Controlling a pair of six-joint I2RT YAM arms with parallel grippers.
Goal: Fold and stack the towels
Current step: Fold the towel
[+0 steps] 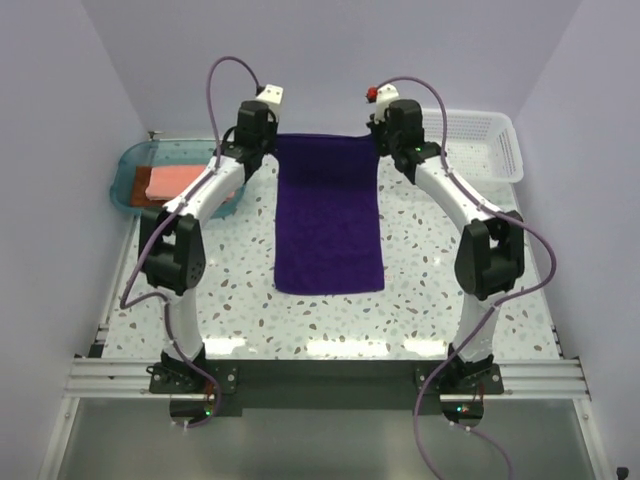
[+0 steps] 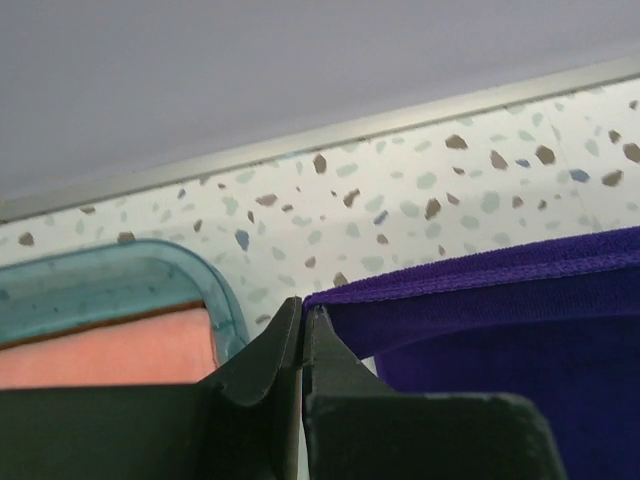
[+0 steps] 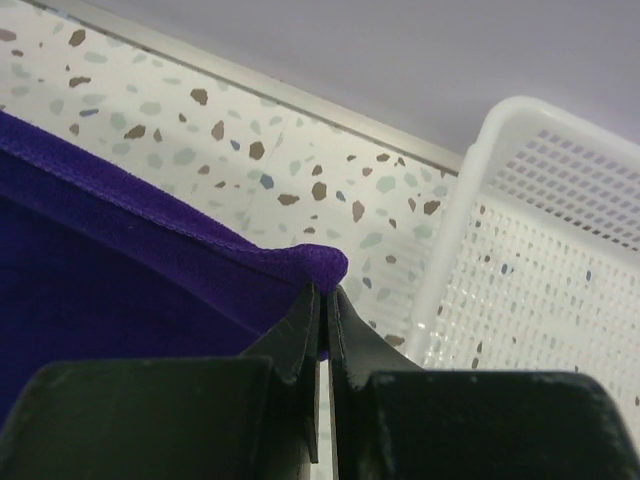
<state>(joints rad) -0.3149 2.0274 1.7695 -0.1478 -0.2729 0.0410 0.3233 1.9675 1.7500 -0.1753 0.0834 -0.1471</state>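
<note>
A deep purple towel stretches down the middle of the table, its far edge lifted between both arms. My left gripper is shut on the purple towel's far left corner. My right gripper is shut on its far right corner, where the purple towel bunches over the fingertips. A salmon pink towel lies in the teal tray at the far left, over a rust brown towel whose edge peeks out beside it. From the left wrist the pink towel shows just left of the fingers.
A white mesh basket stands at the far right, close beside the right gripper; its wall fills the right of the right wrist view. The teal tray's rim sits just left of the left gripper. A metal rail edges the table's far side.
</note>
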